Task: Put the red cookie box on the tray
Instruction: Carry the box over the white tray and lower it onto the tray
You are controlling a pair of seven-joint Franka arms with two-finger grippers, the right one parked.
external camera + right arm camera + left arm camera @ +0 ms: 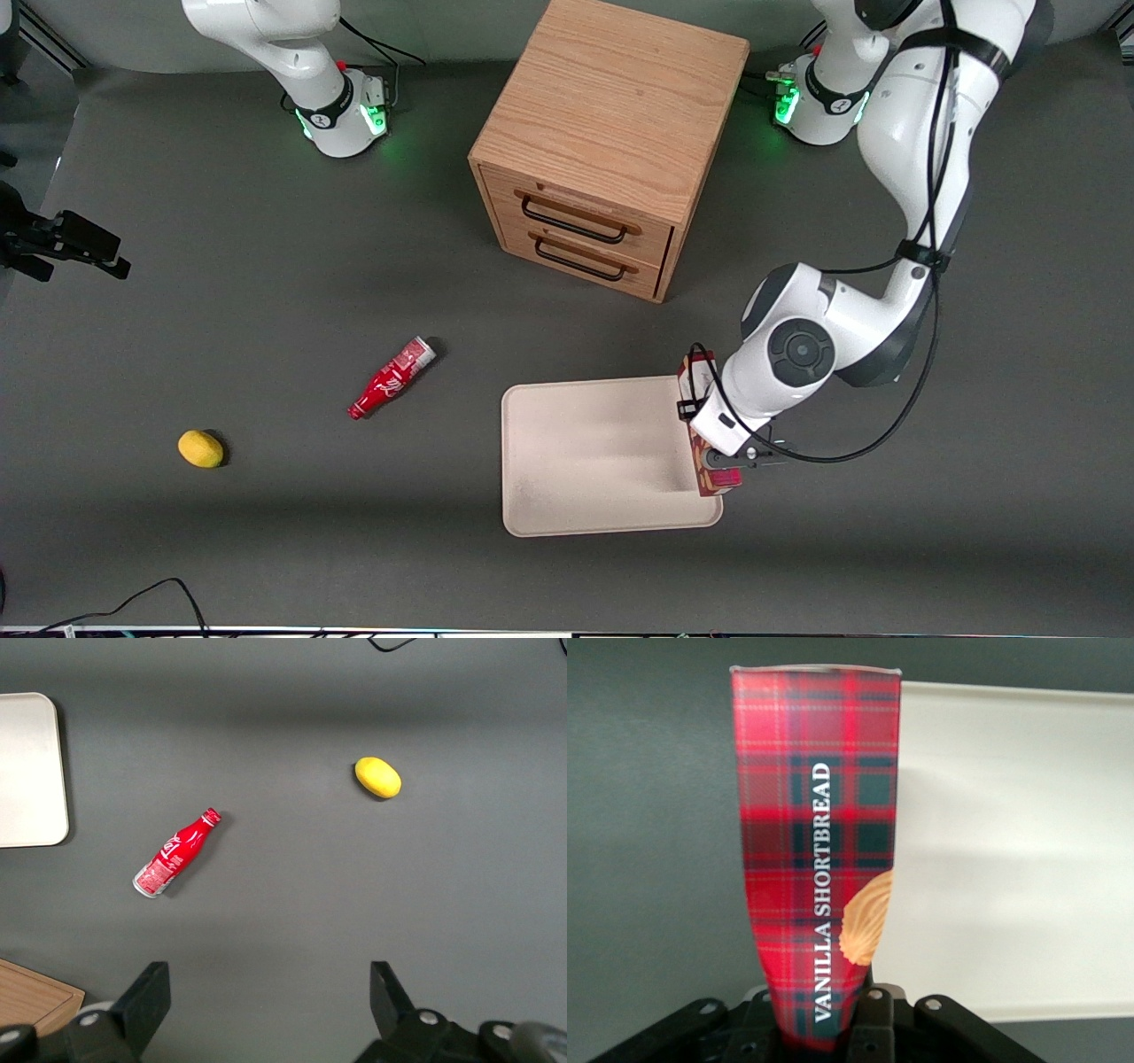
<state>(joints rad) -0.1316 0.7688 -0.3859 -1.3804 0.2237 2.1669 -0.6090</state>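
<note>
We see the flat rectangular dark-red tartan cardboard cookie box (706, 425) pinched in the left arm's black two-finger gripper (728, 458), which hangs over the edge of the large flat beige rectangular tray (585, 461) that lies toward the working arm's end of the dark grey counter (266, 292). In the wrist view the box (819, 842) runs straight out from the gripper (824, 1028), its narrow side facing the camera with the words VANILLA SHORTBREAD and part of a tan cookie picture; the fingers (873, 1014) pinch it around the middle of its length. Part of that narrow side lies over the tray's pale surface (1010, 842), the rest over the counter just beside the rim. We cannot tell whether the box touches the tray or is held above it.

From the front, the arm's white wrist covers the middle of the box, so only its two ends show, and the fingers are mostly hidden there.

Farther from the front camera stands a light oak wooden cabinet with two drawers and black handles (611, 142). Toward the parked arm's end lie a small red bottle on its side (392, 378) and a yellow lemon-shaped object (201, 448), well apart from the tray.
</note>
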